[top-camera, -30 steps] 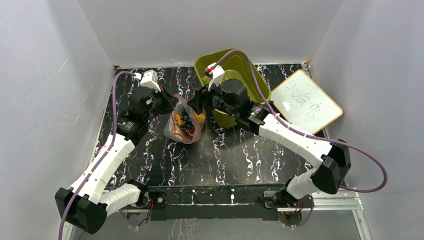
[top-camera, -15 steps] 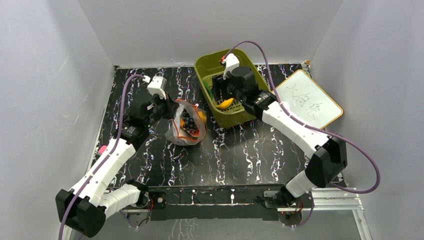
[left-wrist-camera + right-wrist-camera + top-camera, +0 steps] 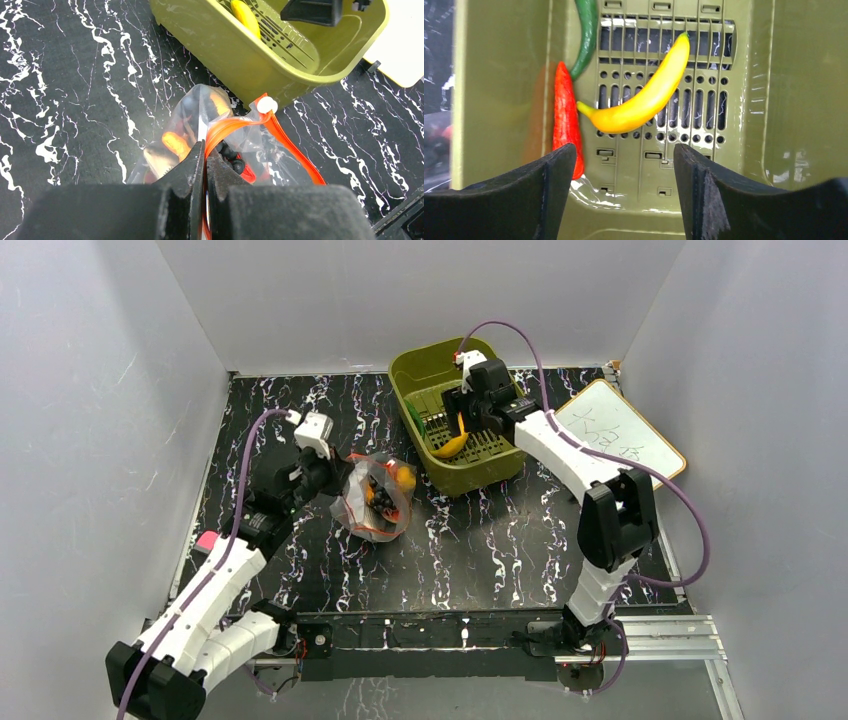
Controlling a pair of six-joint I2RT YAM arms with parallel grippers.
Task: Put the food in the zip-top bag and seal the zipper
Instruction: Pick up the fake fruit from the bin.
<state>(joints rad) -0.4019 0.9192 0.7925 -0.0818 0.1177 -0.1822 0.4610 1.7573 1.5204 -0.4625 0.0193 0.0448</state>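
Note:
The clear zip-top bag (image 3: 375,498) lies on the black marbled table, holding dark grapes, an orange and other toy food. My left gripper (image 3: 205,150) is shut on the bag's red-orange zipper strip (image 3: 290,145), holding the mouth up. My right gripper (image 3: 624,155) is open and empty, hovering inside the olive-green basket (image 3: 480,470) above a yellow banana (image 3: 644,97), a red chili (image 3: 565,120) and a green chili (image 3: 586,35). The banana also shows in the top view (image 3: 452,444).
A white board (image 3: 612,443) with writing lies right of the basket. The grey enclosure walls stand close on three sides. The basket's tall walls surround my right gripper.
My right gripper has moved away from the bag, back over and deeper into the basket, now above the banana. My left gripper has shifted slightly toward me, still holding the bag.

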